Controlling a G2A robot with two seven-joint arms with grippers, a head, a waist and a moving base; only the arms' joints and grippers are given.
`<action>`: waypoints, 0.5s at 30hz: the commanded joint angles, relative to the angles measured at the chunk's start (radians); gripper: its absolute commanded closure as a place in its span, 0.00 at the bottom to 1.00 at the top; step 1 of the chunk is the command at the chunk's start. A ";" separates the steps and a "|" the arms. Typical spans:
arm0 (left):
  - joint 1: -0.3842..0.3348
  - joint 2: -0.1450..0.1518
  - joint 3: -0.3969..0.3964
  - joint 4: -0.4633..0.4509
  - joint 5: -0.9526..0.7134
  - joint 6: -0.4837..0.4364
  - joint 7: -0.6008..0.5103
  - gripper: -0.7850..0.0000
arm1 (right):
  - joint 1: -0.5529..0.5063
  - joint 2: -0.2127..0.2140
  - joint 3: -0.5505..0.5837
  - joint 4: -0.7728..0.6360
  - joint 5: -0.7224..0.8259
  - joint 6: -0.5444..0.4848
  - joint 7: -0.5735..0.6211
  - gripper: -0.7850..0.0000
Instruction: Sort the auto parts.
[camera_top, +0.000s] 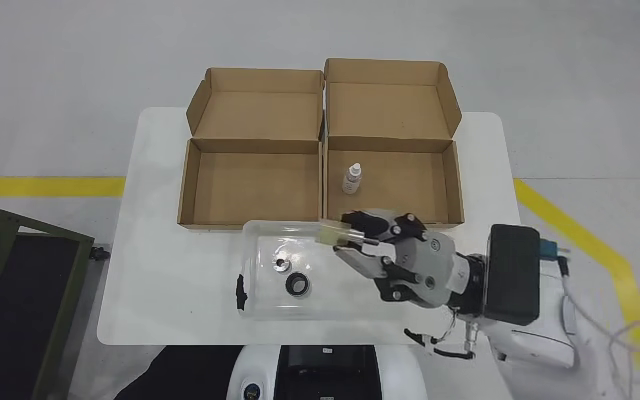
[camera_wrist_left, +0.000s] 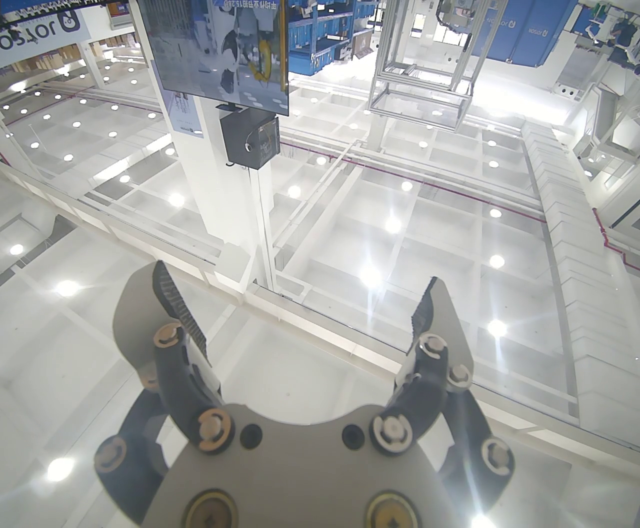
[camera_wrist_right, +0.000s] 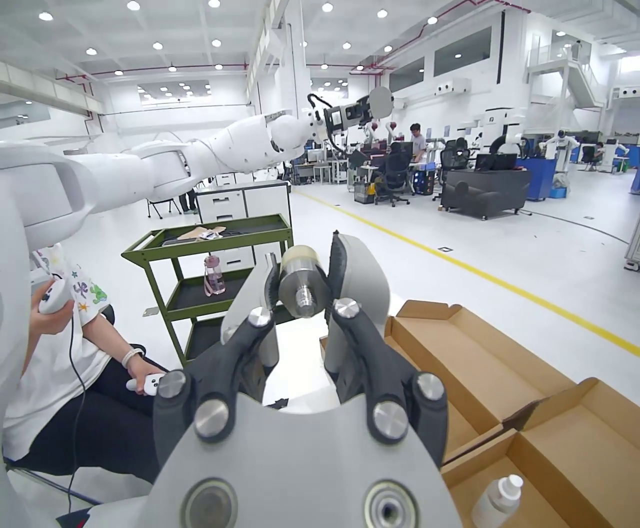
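Note:
My right gripper (camera_top: 345, 238) (camera_wrist_right: 300, 280) is shut on a cylindrical metal part with a pale yellowish end (camera_wrist_right: 299, 285) (camera_top: 333, 234). It holds the part above the far right corner of a clear plastic bin (camera_top: 262, 295), near the front wall of the right cardboard box (camera_top: 455, 185). A small white bottle (camera_top: 352, 178) (camera_wrist_right: 496, 497) lies in that right box. The clear bin holds a black ring (camera_top: 298, 286), a small metal ring (camera_top: 281, 266) and a black piece (camera_top: 240, 291) at its left end. My left gripper (camera_wrist_left: 300, 305) is open, raised and pointing at the ceiling.
The left cardboard box (camera_top: 190, 185) sits beside the right one, both lids open toward the far side. The white table (camera_top: 150, 300) has free surface left of the bin. A green cart (camera_wrist_right: 165, 240) and a seated person with handheld controllers are off to the side.

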 joint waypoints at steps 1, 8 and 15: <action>0.000 0.000 0.000 0.000 0.000 0.000 0.000 0.00 | -0.004 0.000 0.012 0.000 0.002 -0.007 -0.019 1.00; 0.000 0.000 0.000 0.000 0.000 0.000 0.000 0.00 | -0.012 0.002 0.028 0.000 -0.009 -0.018 -0.043 1.00; 0.000 0.000 0.000 0.000 0.000 0.000 0.000 0.00 | -0.020 0.004 0.029 0.001 -0.057 -0.005 -0.010 1.00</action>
